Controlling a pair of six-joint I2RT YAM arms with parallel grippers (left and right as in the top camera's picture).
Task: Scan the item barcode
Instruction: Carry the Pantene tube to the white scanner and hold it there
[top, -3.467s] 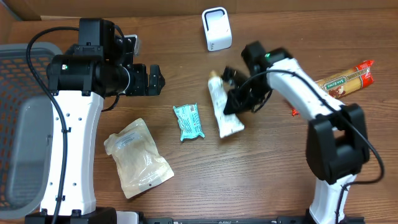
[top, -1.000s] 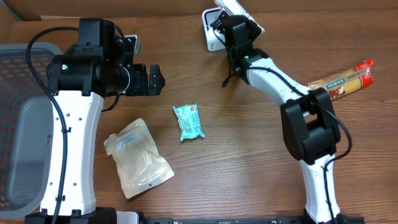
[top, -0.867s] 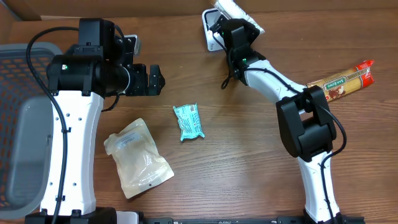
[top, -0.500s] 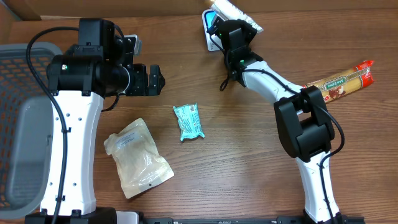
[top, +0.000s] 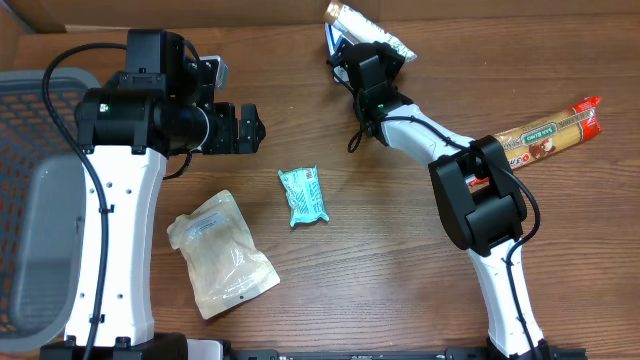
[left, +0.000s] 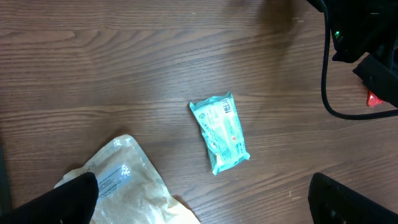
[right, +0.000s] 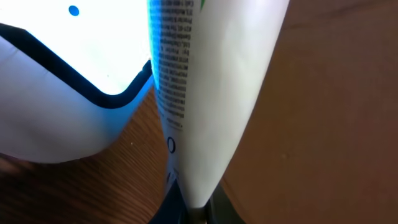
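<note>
My right gripper (top: 364, 52) is shut on the lower end of a white printed packet (top: 364, 21) and holds it up at the far edge of the table. The packet covers most of the white scanner (top: 331, 38). In the right wrist view the packet (right: 211, 93) rises from my right gripper (right: 196, 210), its fine print close beside the brightly lit scanner (right: 56, 93). My left gripper (top: 250, 128) hangs open above the table's left half with nothing in it. In the left wrist view its dark fingertips (left: 71, 194) sit at the lower corners.
A teal packet (top: 303, 196) lies mid-table, also visible in the left wrist view (left: 222, 132). A clear pouch (top: 222, 253) lies at the front left. A pasta packet (top: 552, 128) lies at the right. A grey basket (top: 25, 200) stands at the left edge.
The right arm lifted the white packet off the table and carried it to the scanner; over the last second it shifted a little further left over it. The left arm has not moved.
</note>
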